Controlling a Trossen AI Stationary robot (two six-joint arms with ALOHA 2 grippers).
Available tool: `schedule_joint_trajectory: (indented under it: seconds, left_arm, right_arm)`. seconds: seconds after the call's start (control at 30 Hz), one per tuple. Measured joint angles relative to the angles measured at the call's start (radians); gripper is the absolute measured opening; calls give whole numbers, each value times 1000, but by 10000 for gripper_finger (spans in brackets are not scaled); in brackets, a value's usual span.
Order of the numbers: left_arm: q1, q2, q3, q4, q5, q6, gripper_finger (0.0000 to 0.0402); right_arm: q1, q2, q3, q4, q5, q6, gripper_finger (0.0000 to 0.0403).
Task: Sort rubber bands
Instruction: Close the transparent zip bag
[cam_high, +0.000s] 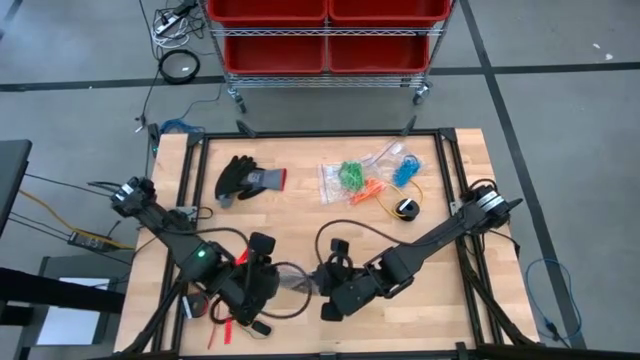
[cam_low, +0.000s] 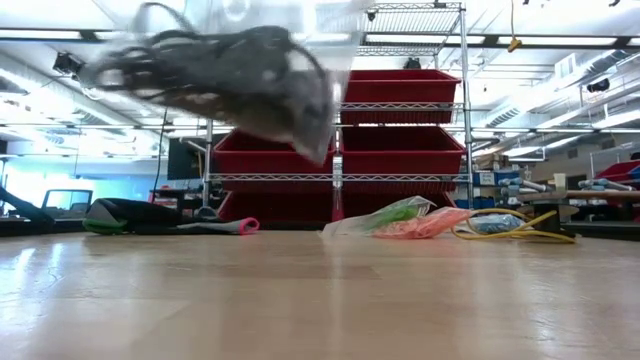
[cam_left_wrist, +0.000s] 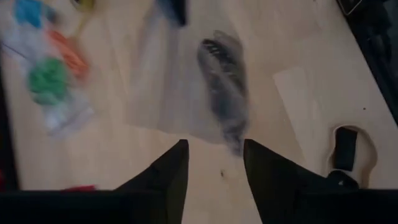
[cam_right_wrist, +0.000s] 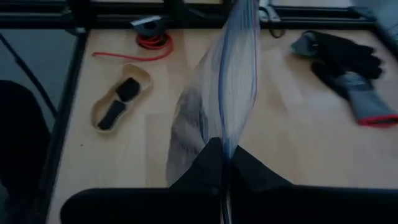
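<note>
Here the wooden counter (cam_high: 300, 215) carries the whole job, and the step in hand looks like bagging the black bands. Between the two arms hangs a clear bag (cam_right_wrist: 233, 81), up off the counter near its front edge. The right pincer (cam_right_wrist: 222, 152) is closed tight on the edge of this bag. The left pincer (cam_left_wrist: 214, 158) stands open just next to the bag and holds nothing. Inside the bag sits a dark clump, likely the black rubber bands (cam_left_wrist: 222, 87). Farther back lie other small bags with green, orange and blue bands (cam_high: 365, 178). Next, I think the bag must be set down with the rest, softly, so nothing spills. It is hard to tell if the bag's mouth is sealed. The clump is blurry, so only a few single bands show at its edges.
</note>
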Motion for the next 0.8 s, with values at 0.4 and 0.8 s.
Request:
schedule_joint_trajectory:
  seconds: [0.4, 0.8]
  left_arm:
    - [-129, -89, 95, -46, -271, 9, 163]
    - [-249, -300, -93, -36, -497, -219, 163]
  right_arm:
    - [5, -221, 11, -314, 97, 11, 0]
    - [-164, -453, -274, -376, 28, 15, 0]
